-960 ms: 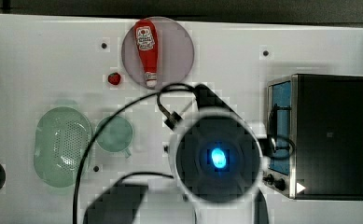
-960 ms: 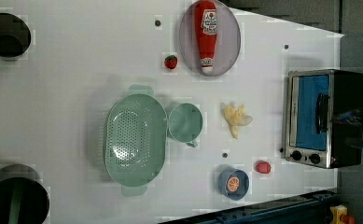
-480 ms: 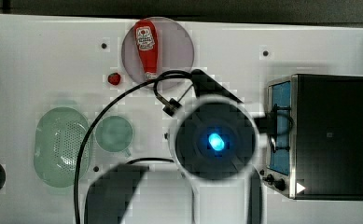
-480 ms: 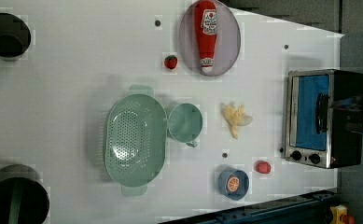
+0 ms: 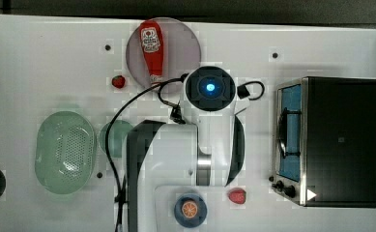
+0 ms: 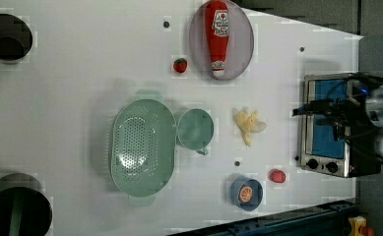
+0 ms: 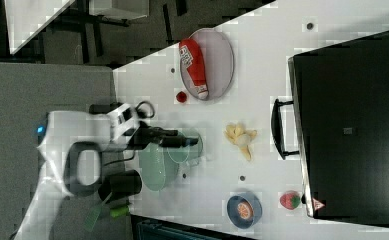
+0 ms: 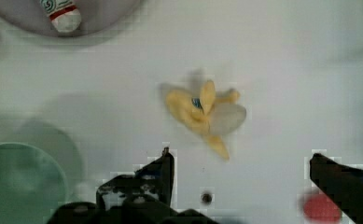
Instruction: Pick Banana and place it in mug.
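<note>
**A:** What is the pincer (image 8: pixel 240 163) doing, and where is the banana (image 8: pixel 202 112)?

**B:** Its jaws stand wide apart with nothing between them. In the wrist view the banana lies on the white table (image 8: pixel 286 70) just ahead of the fingertips (image 8: pixel 167 161), roughly centred on the gap, not touched. The mug (image 8: pixel 18 184) sits off to one side of the pincer, beside the near finger, empty.

**A:** How would it handle?

**B:** I'd guess light and fairly stiff, a small toy. The splayed peel flaps look thin and may bend or slip, so the thicker yellow middle seems the safest hold, jaws closing across its narrow width.

**A:** Anything hard to make out?

**B:** The banana is blurred in the wrist view, so the flap edges are vague. In the top view the arm covers it and hides part of the mug. Farther off, the ketchup bottle (image 8: pixel 62 14) on its grey plate (image 8: pixel 104 21) is cut off at the edge, as is a red piece beyond the far finger. The left view shows the banana (image 6: pixel 248 125) clear between mug (image 6: pixel 195 129) and toaster oven (image 6: pixel 327 128).
</note>
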Controlling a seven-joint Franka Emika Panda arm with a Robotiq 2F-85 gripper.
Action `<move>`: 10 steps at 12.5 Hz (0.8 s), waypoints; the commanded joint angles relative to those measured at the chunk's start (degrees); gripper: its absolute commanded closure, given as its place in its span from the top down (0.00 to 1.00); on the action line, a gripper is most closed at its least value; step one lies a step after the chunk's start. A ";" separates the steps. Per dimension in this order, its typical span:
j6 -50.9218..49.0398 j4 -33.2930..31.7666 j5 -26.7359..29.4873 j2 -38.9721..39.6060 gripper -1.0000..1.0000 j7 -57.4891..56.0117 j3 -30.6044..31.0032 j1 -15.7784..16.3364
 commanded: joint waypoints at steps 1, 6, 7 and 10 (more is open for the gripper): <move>4.84 -2.12 0.30 3.29 1.00 -24.55 -0.23 0.04; 20.07 -7.10 0.28 12.43 1.00 -30.47 0.09 0.06; 22.09 -7.86 0.21 13.58 1.00 -30.75 0.16 0.08; 26.09 -9.53 0.19 16.64 1.00 -34.17 0.09 0.05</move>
